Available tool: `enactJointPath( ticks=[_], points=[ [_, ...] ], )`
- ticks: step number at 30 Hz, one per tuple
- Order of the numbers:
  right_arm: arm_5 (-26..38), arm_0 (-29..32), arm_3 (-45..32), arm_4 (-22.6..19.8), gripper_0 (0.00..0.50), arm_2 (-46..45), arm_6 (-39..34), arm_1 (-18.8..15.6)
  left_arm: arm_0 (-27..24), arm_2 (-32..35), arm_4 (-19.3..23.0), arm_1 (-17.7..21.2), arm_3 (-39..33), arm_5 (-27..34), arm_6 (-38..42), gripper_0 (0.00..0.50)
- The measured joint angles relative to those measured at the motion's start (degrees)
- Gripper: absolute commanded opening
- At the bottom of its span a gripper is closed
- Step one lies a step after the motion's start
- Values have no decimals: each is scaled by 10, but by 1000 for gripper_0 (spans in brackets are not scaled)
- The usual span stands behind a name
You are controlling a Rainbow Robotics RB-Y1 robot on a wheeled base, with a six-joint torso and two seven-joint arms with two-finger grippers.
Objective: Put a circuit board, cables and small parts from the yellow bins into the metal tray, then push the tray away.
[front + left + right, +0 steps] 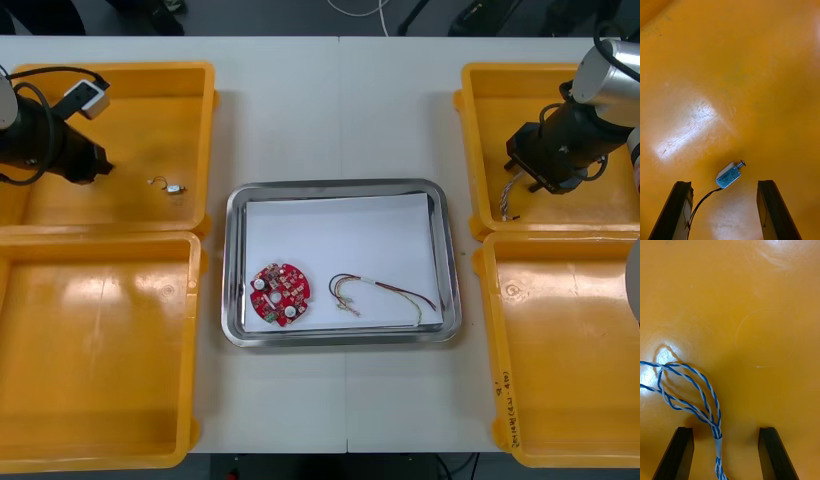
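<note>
The right gripper (726,429) stands open over the floor of the far right bin (520,95), and the blue-white cable (718,445) runs up between its fingers (679,450), nearer one than the other and touching neither. The cable's loops fan out past the fingertips to one side. The left gripper (724,183) is open too, low over the far left bin (150,110). The small part (729,176) lies on the bin floor in line with the gap, just beyond the fingertips. Its thin black wire trails back to one finger. In the front view the part sits toward the bin's inner side, apart from the arm. Between the bins, the tray (340,187), white inside, holds the board (281,294) and, beside it, a red-yellow cable (372,283).
</note>
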Motion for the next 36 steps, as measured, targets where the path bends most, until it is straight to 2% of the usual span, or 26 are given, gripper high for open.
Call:
enactJointPath(
  ticks=[1,2,4,17,20,24,34,35,36],
  points=[
    [0,0,0,0,194,0,0,1,0,0,0,-2,0,-2,0,500],
    [0,0,0,0,99,0,0,1,0,0,0,-4,1,-4,0,500],
    [0,0,0,0,0,0,0,2,0,0,-2,-7,1,-10,1,500],
    [2,-3,7,-1,0,0,0,4,0,0,-18,-18,33,-42,31,500],
    [42,-3,-12,2,0,0,0,4,0,0,-21,-18,37,-45,34,500],
    [129,-2,-73,15,0,-1,0,4,0,0,-22,-19,40,-50,34,500],
    [264,-2,-202,31,0,-20,0,3,0,0,-22,-21,52,-66,34,500],
    [275,-2,-213,31,0,-22,1,3,0,0,-22,-22,52,-66,34,467],
    [289,-2,-225,31,0,-24,3,3,-1,0,-22,-22,52,-66,34,386]
  ],
)
